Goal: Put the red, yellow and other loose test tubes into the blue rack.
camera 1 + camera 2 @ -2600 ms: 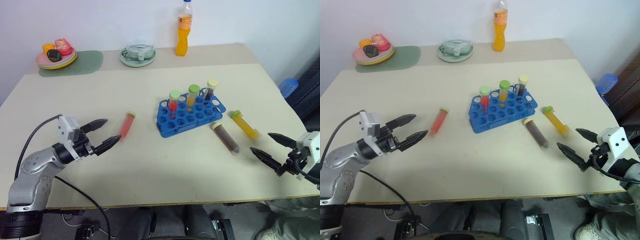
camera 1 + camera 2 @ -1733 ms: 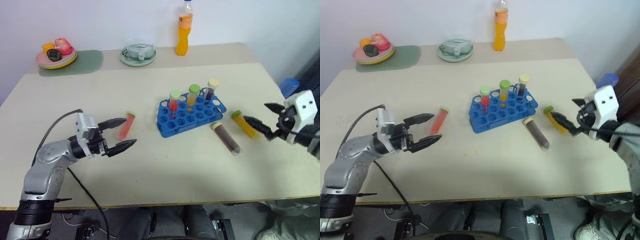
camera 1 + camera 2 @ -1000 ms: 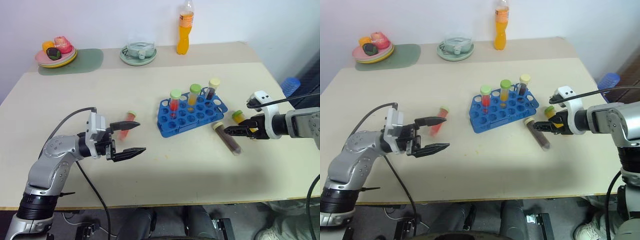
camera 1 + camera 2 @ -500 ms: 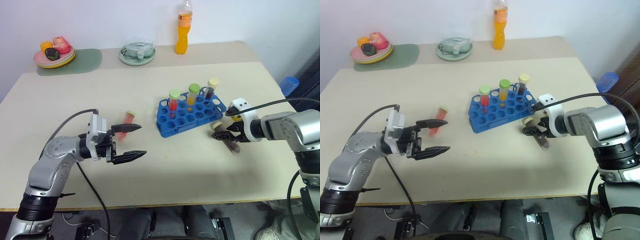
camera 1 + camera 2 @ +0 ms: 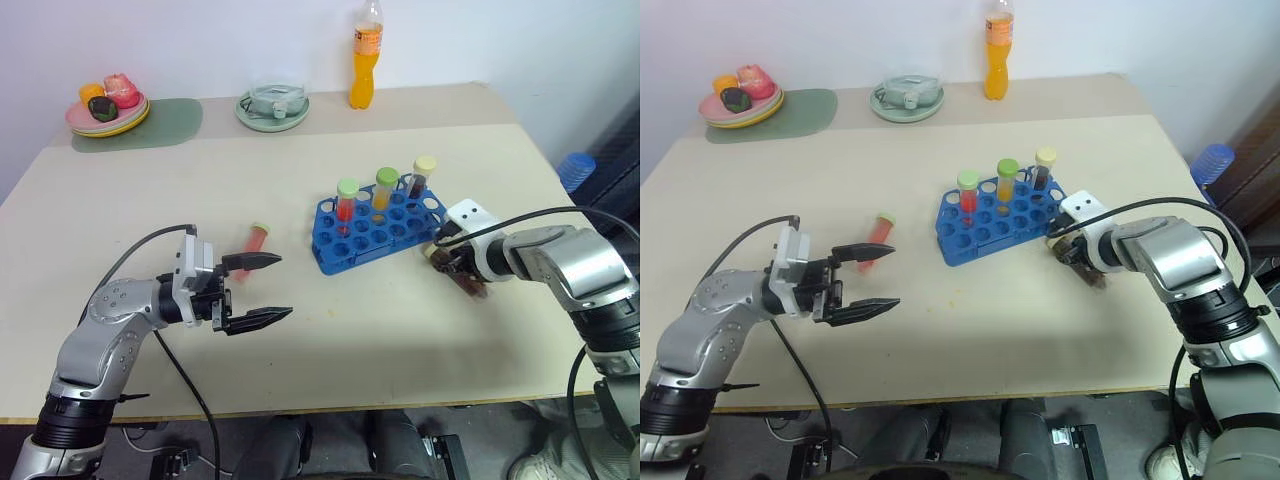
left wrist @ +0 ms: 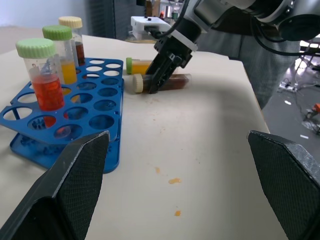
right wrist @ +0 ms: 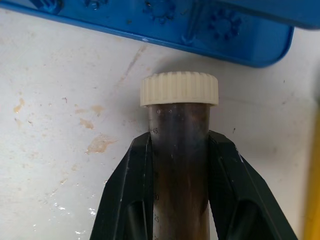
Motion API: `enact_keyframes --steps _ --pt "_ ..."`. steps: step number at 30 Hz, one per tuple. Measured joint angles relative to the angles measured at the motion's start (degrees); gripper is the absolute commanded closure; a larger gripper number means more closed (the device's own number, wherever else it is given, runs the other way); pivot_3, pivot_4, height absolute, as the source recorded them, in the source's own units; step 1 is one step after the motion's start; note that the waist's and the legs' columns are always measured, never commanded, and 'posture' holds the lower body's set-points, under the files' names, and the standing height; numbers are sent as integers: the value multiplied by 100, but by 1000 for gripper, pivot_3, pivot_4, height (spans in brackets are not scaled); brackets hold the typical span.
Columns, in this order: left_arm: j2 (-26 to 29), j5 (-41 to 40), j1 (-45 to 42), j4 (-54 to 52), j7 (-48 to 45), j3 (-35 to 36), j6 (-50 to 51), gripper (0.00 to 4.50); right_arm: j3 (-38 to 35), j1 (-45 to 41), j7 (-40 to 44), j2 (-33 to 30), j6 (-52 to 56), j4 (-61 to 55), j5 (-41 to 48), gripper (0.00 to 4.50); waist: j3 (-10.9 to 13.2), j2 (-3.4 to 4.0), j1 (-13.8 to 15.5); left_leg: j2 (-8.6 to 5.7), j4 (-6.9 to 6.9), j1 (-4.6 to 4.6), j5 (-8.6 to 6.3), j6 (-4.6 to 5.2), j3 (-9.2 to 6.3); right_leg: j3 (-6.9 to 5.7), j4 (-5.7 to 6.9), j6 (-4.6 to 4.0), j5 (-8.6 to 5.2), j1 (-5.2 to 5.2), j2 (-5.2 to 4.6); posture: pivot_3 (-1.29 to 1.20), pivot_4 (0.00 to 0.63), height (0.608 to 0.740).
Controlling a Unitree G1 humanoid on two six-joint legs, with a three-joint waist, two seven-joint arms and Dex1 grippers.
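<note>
The blue rack [image 5: 350,258] stands right of the table's middle with three capped tubes upright in it. A red test tube [image 5: 256,240] lies loose to its left. My left gripper [image 5: 283,286] hovers open just in front of the red tube, with nothing between its fingers. A brown test tube [image 7: 180,115] with a cream cap lies by the rack's right end, and my right gripper [image 5: 447,258] is shut on it, a finger on each side. The yellow test tube [image 6: 142,65] lies just behind the brown one.
Along the table's far side stand an orange drink bottle [image 5: 364,55], a green bowl on a saucer [image 5: 273,105], and a plate of fruit [image 5: 105,108] on a green mat [image 5: 155,125]. A blue object [image 5: 577,170] sits beyond the table's right edge.
My right gripper came in from the right, dropped onto the brown tube and shut on it. The left gripper has stayed open but moved a little to the right and turned.
</note>
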Motion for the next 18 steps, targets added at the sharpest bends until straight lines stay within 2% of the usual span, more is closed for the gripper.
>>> enact_keyframes --steps 7,10,12,15,18 --pt "-1 1 67 1 40 -3 -43 0 51 324 433 -189 -558 -576 -111 3686 1 1 0 1 -3 -1 0 0 0 0 -1 0 0 -3 0 0 150 740" --pt "-1 2 111 5 47 -1 -57 0 -334 637 840 -221 -1071 -1015 163 3686 1 1 26 0 -3 -4 0 0 0 0 -2 0 0 -2 0 0 150 740" --pt "-5 7 126 18 67 7 -108 0 -845 858 1173 -163 -1484 -1326 518 3686 2 0 42 0 -1 -4 0 0 -2 -1 -3 0 0 0 0 0 150 740" --pt "-48 42 124 68 126 11 -176 0 -1621 938 1305 336 -2007 -1533 989 3686 1 -2 34 0 -1 3 0 0 -2 -1 -3 0 0 6 1 0 150 740" --pt "-190 44 112 122 218 10 -249 0 -2175 979 1089 1180 -2947 -1393 1146 3686 1 -2 27 1 -6 12 0 0 -1 0 0 0 0 8 1 0 150 740"
